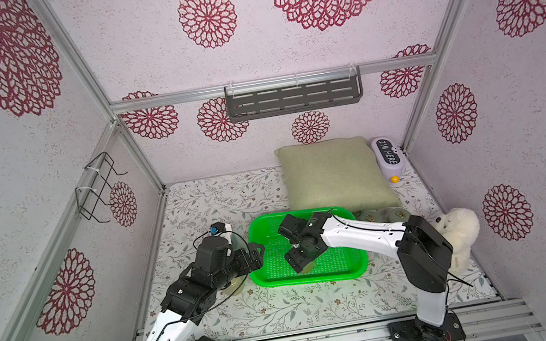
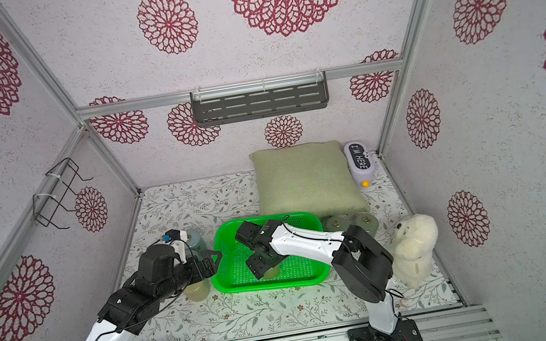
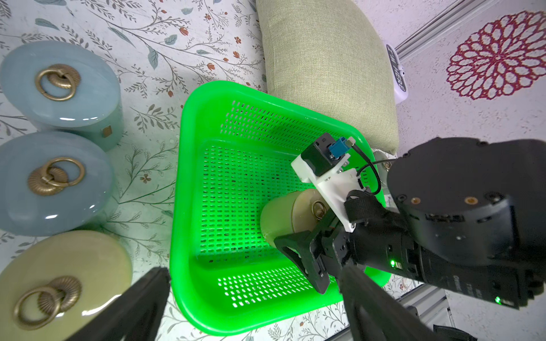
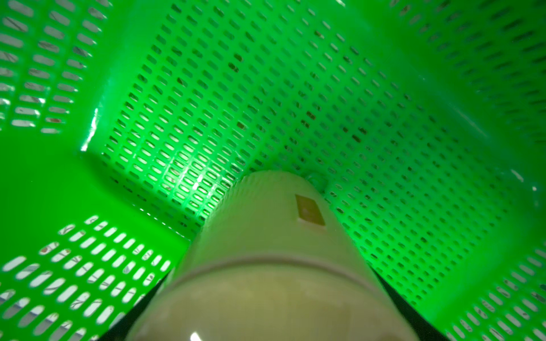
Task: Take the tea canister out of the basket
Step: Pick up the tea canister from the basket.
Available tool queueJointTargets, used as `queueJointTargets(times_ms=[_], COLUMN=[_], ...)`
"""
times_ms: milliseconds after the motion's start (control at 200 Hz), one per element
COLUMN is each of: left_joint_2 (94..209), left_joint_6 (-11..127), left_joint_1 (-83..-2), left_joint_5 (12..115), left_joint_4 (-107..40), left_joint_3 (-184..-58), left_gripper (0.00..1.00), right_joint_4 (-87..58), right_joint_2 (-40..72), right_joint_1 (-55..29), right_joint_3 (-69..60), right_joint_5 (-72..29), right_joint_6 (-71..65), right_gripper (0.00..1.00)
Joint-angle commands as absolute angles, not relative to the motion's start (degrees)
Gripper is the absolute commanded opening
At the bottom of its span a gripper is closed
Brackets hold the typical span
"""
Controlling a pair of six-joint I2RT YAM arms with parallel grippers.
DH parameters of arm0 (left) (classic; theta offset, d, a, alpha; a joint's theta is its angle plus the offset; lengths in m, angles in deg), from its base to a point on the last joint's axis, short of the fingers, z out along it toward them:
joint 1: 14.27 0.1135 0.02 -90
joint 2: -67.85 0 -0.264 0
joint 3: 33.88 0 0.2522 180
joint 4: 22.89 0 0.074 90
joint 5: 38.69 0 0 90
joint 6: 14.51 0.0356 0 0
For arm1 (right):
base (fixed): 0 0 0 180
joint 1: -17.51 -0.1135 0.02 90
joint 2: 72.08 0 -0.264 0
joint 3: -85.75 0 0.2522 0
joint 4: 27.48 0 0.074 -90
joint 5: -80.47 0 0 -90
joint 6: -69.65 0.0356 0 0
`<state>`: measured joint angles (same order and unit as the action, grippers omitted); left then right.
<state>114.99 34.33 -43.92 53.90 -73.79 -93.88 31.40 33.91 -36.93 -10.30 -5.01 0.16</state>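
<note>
Tea canister: pale yellow-green tea canister [image 3: 279, 217] with a brass ring on its lid, inside the green basket [image 1: 318, 277], by the wall nearest the arm bases.
Canister base: I see it low against the mesh floor in the right wrist view [image 4: 266, 236]. I cannot tell whether it rests on the floor or is clear of it.
Right gripper: the right gripper [image 4: 271, 310] reaches down into the basket. Its dark fingers lie flush on both sides of the canister body, so I read it as grasping the canister.
Left gripper: the left gripper [image 3: 254, 268] has its jaws spread wide with nothing between them. It hovers over the basket's rim on the left arm's side.
Table: three other canisters, two blue-grey [image 3: 59, 85] [image 3: 53, 183] and one yellow-green [image 3: 62, 283], stand in a row just beside the basket.
Surroundings: a green cushion [image 1: 335, 172] lies behind the basket, and a white plush toy [image 1: 459, 234] sits by the right arm.
</note>
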Motion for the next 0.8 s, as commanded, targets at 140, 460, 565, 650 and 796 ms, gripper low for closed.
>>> queueJointTargets(times_ms=[140, 460, 565, 650, 796], left_joint_2=[114.0, 113.5, 113.6, 113.6, 113.3], left_joint_6=[34.8, 34.7, 34.6, 34.7, 34.2], left_joint_1=[-45.1, -45.8, -46.1, -46.3, -46.8], left_joint_5=[54.9, 55.4, 55.8, 56.0, 56.5], left_joint_4=[-72.5, -71.6, -71.4, -71.2, -69.9], left_joint_3=[-93.5, -93.1, -93.1, -93.2, -92.5], left_gripper=[0.98, 0.97, 0.97, 0.97, 0.98], right_joint_4=[35.4, 39.7, 41.2, 42.5, 43.8], right_joint_2=[24.4, 14.2, 10.6, 7.9, 3.6], right_joint_1=[-36.1, -28.2, -24.1, -20.4, -14.5], right_joint_3=[-14.9, -15.1, -14.4, -13.3, -9.8], right_joint_5=[-2.6, -2.0, -1.9, -1.7, -1.3], right_joint_6=[0.8, 1.2, 0.8, 0.2, -0.9], right_gripper=[0.64, 0.64, 0.64, 0.63, 0.64])
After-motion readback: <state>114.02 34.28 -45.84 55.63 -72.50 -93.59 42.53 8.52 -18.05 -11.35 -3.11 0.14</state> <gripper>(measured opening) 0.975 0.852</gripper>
